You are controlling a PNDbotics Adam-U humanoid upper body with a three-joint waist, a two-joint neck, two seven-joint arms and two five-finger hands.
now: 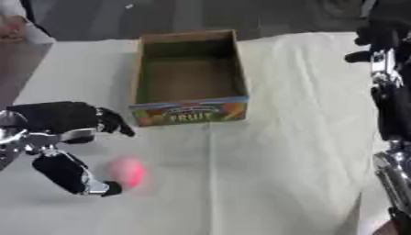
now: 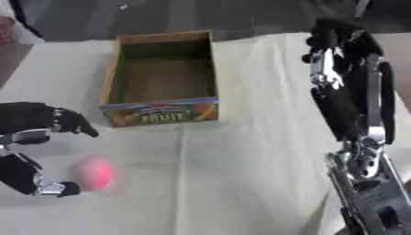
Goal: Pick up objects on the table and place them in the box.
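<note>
Left eye view: white cloth-covered table [image 1: 297, 137] filling most of the frame; open rectangular cardboard box [image 1: 190, 78] with a colourful front panel reading "FRUIT" standing upright near the far middle, brown floor bare inside; small round pink object [image 1: 127, 171], blurred, lying on the cloth well in front of the box and toward its left, outside it; black and silver left hand [image 1: 60, 137] coming in from the left edge, spread wide, upper fingers [image 1: 114, 121] pointing right above the pink object, thumb [image 1: 80, 176] reaching along just left of and below it; pink object sitting in the gap between thumb and fingers, thumb tip right beside its lower left edge, contact not clear through the blur; nothing clamped; black right arm along the right edge, running from top to bottom, hand in view at the upper right, only partly cut off by the frame.

Right eye view: same layout, shifted left; box front nearer the left side, pink object low on the left between the spread left thumb and fingers; black right hand [image 2: 341, 39] raised at the upper right, well right of the box, above the cloth and apart from everything on it; whether its fingers are curled or straight impossible to make out; silver forearm below it running down to the lower right corner.
</note>
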